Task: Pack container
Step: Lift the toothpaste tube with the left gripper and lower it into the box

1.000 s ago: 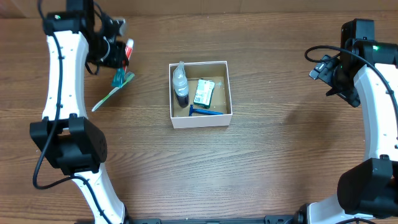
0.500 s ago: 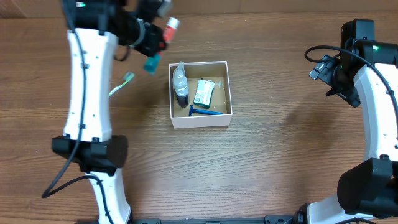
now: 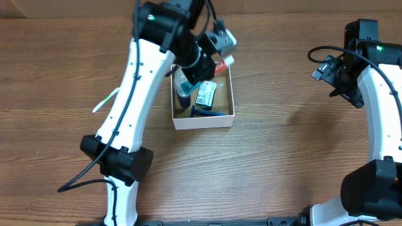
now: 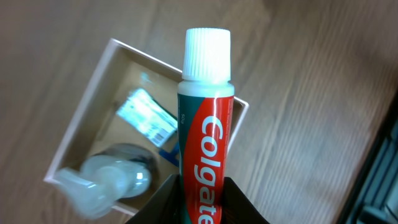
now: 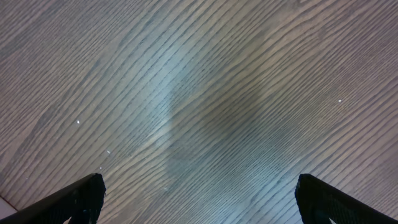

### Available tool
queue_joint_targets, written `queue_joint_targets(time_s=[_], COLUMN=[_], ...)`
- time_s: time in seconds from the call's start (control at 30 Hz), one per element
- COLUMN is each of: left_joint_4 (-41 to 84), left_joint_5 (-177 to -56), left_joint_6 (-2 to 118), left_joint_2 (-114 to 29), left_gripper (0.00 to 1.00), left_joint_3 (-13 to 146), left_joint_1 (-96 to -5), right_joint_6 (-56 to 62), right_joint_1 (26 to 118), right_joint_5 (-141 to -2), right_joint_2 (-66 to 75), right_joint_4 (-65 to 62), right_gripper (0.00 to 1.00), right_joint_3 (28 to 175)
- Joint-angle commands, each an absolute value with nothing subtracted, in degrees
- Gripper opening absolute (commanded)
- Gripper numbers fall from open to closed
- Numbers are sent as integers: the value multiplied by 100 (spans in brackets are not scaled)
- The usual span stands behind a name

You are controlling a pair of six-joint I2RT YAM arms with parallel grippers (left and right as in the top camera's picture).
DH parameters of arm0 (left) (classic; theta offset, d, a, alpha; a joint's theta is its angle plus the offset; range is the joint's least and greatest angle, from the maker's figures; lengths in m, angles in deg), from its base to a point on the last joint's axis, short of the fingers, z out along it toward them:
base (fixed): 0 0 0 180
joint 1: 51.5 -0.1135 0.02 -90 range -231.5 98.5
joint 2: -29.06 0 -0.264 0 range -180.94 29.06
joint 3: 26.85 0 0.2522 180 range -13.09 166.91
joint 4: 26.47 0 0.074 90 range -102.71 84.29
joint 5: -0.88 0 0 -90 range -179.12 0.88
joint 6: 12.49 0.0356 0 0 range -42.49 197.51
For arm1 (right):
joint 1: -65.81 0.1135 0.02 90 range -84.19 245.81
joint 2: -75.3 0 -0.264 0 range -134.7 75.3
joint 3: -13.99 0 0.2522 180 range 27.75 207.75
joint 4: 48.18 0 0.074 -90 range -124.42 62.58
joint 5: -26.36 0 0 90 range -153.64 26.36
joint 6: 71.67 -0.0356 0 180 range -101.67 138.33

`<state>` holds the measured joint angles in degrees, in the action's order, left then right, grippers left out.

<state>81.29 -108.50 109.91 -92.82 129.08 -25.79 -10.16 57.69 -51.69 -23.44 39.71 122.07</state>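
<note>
The container (image 3: 202, 122) is a square white box with a brown inside, at the table's middle; it also shows in the left wrist view (image 4: 81, 93). It holds a clear pump bottle (image 3: 181, 94), a green-and-white packet (image 3: 205, 94) and a blue razor (image 3: 210, 113). My left gripper (image 3: 206, 65) is shut on a red Colgate toothpaste tube (image 4: 205, 143) and holds it above the box's back edge. The tube's red end and white cap (image 3: 224, 62) show in the overhead view. My right gripper (image 5: 199, 199) is open and empty over bare wood at the far right.
A green-and-white toothbrush (image 3: 105, 100) lies on the table left of the box, partly hidden by my left arm. The wooden table (image 3: 282, 144) spreads around the box.
My left gripper has carried the toothpaste tube right, from the far left of the table to above the box. The toothbrush stayed on the table. The right arm has not moved.
</note>
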Motion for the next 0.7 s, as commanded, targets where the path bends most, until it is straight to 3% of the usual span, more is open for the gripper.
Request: queue_joint_targets(time_s=[0.0,0.67], left_joint_4=[7952,5803], left_joint_5=[-10808,-10631], left_joint_6=[11380,12781], left_joint_2=[-9206,-9206], left_gripper=[21,24], left_joint_3=[12182,9382], left_joint_1=[-2507,-2448], right_joint_6=[-1040,-1040], right_joint_1=[5769,5769], right_joint_5=[-5169,-5169], right_joint_2=[-2277,-2277], right_joint_4=[3938,3938], right_gripper=[100,100], right_joint_3=[12222,12222])
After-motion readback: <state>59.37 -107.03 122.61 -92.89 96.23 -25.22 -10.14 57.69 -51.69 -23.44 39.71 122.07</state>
